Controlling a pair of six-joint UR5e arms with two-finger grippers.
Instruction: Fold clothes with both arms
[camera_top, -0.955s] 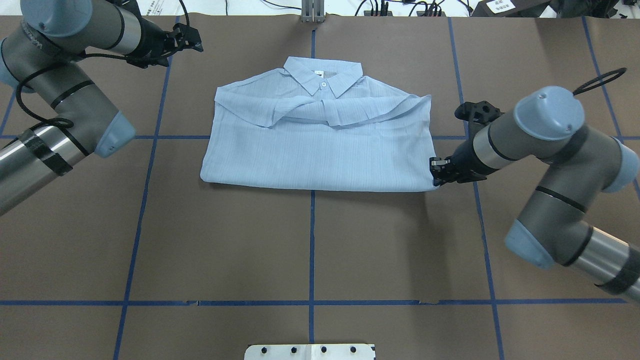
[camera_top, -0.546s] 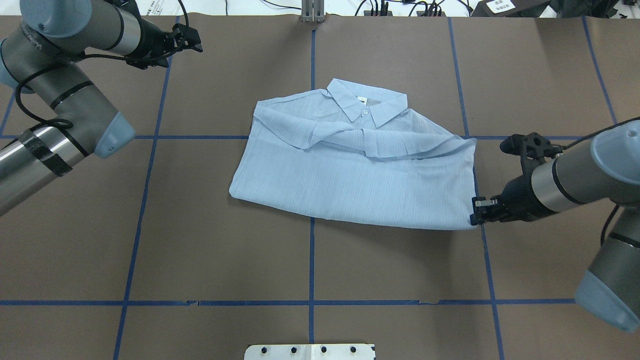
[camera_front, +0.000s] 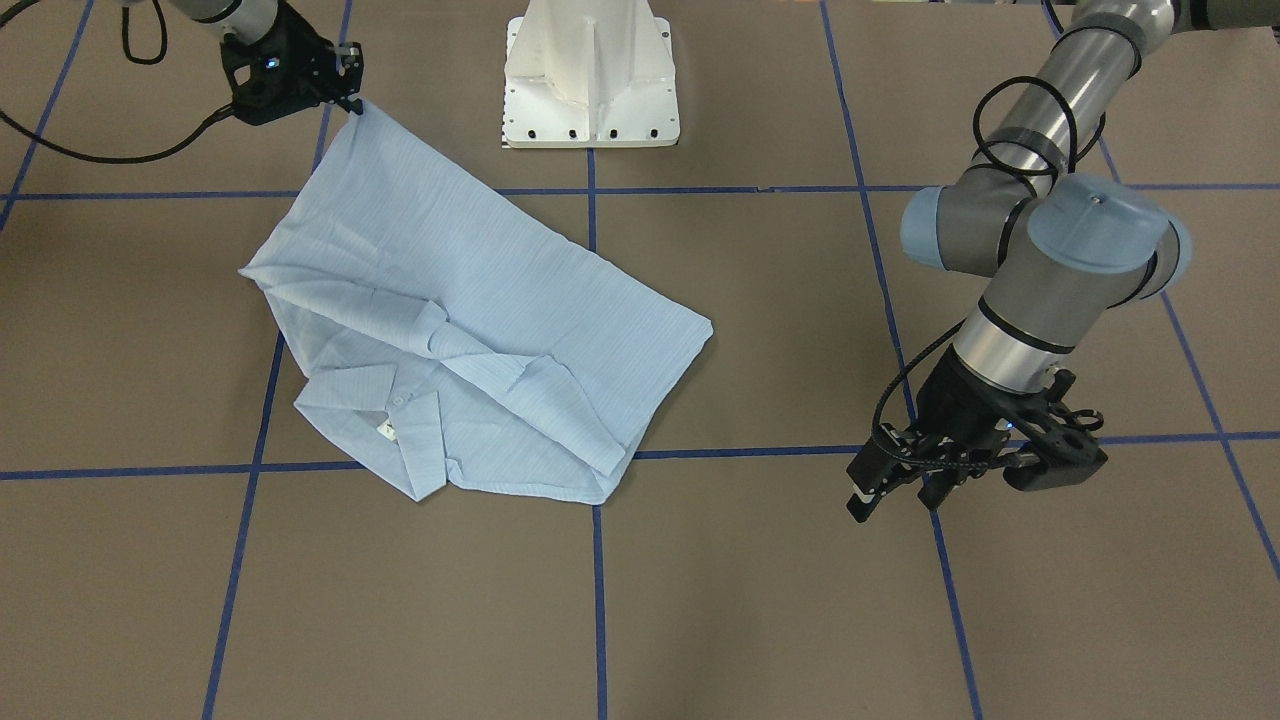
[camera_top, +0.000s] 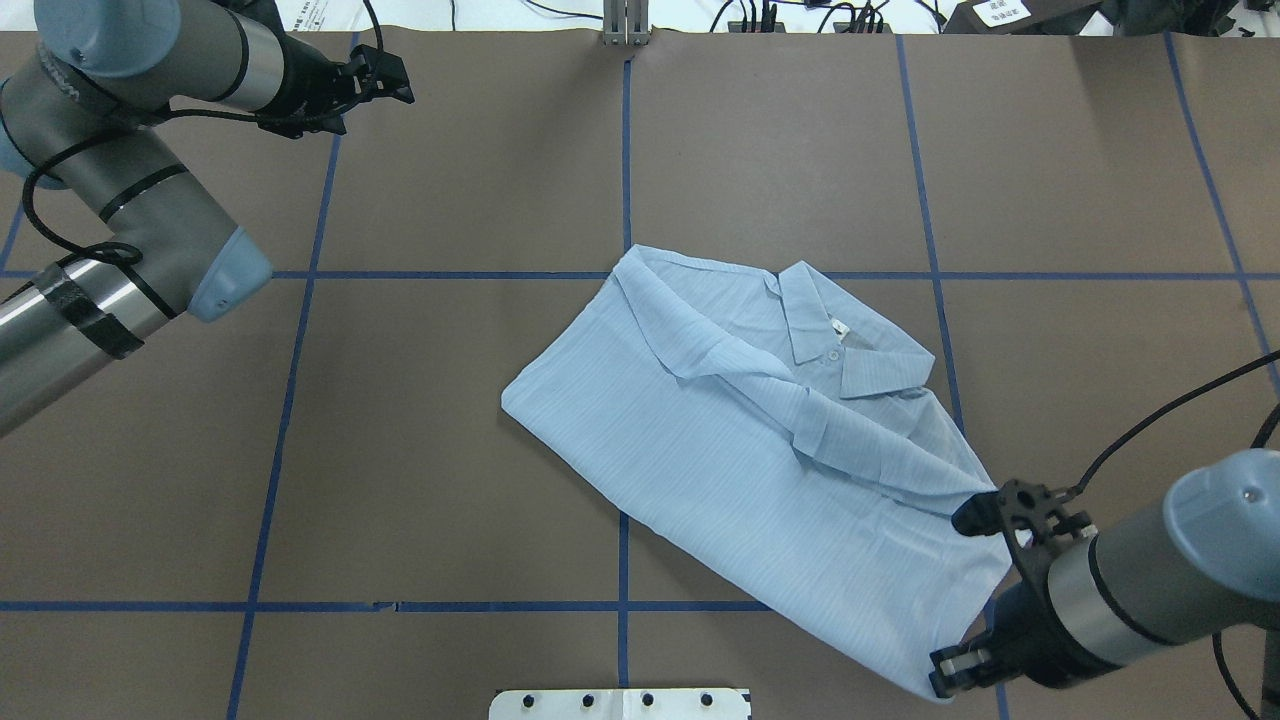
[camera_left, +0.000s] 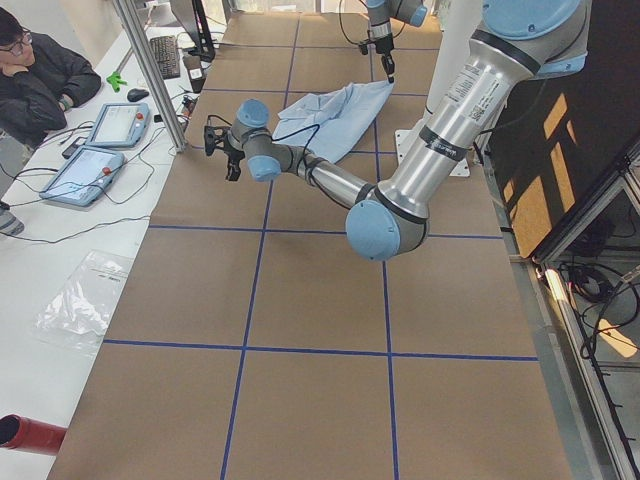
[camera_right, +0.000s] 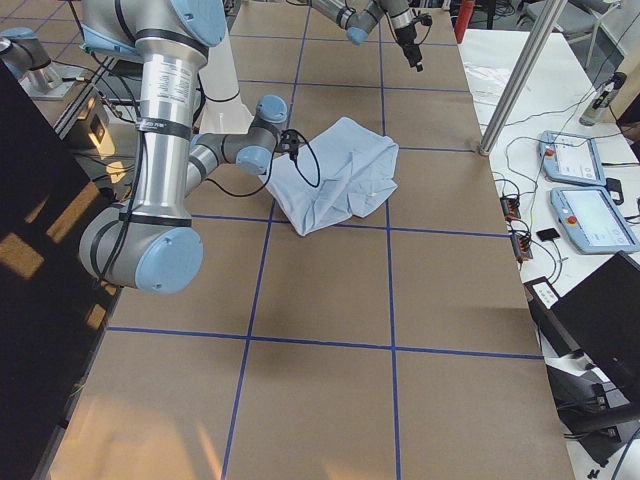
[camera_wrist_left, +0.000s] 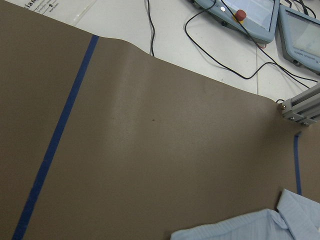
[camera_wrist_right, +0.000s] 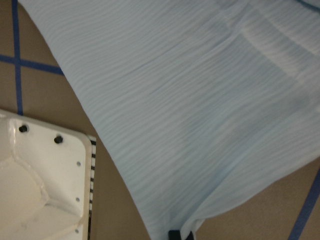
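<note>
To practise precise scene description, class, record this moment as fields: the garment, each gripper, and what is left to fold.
Garment: light blue shirt, collar up, sleeves folded across, lying askew on the table
Holding: right gripper, jaws shut on the shirt's bottom corner
Idle: left gripper, jaws open, empty, apart from the shirt
Left to fold: probably the body

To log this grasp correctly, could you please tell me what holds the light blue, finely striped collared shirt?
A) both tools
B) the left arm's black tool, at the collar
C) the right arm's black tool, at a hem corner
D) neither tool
C: the right arm's black tool is shut on a bottom corner of the light blue, finely striped collared shirt, while the left arm's black tool hangs far from it, holding nothing.
</note>
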